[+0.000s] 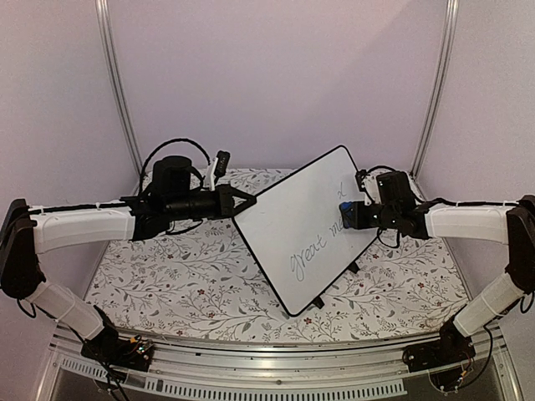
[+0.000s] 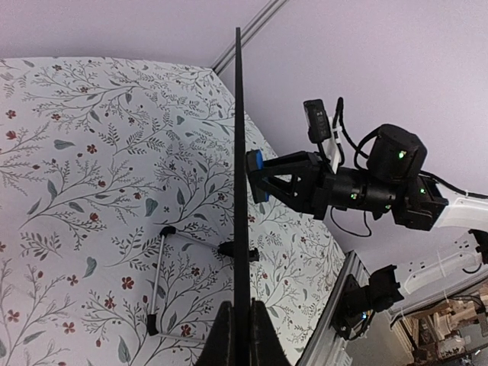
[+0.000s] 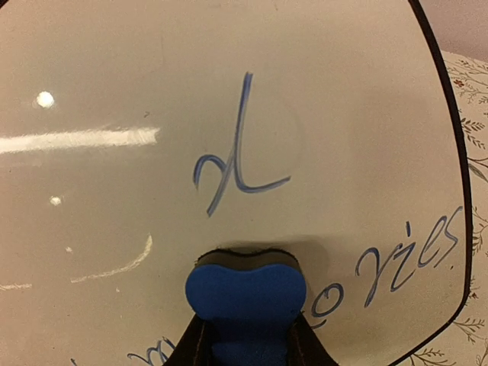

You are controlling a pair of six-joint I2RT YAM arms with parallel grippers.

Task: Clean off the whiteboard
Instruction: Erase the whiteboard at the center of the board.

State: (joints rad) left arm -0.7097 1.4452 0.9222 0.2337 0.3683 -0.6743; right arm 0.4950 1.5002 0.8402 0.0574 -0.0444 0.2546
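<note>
Top: left arm stretched level; left gripper pinches the whiteboard rim, board propped tilted on the table; right arm level, right gripper at its face. Left wrist: board edge-on, jaws clamping the rim. Right wrist: jaws squeeze the blue eraser against the board, over the writing.

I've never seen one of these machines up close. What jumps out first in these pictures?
The big whiteboard stands propped up at the middle of the flowered table, with cursive writing running across it. The left arm's jaws pinch its edge, which the left wrist view shows edge-on. The right arm's jaws press a blue eraser against the board's face, just below a lone scribble.
</note>
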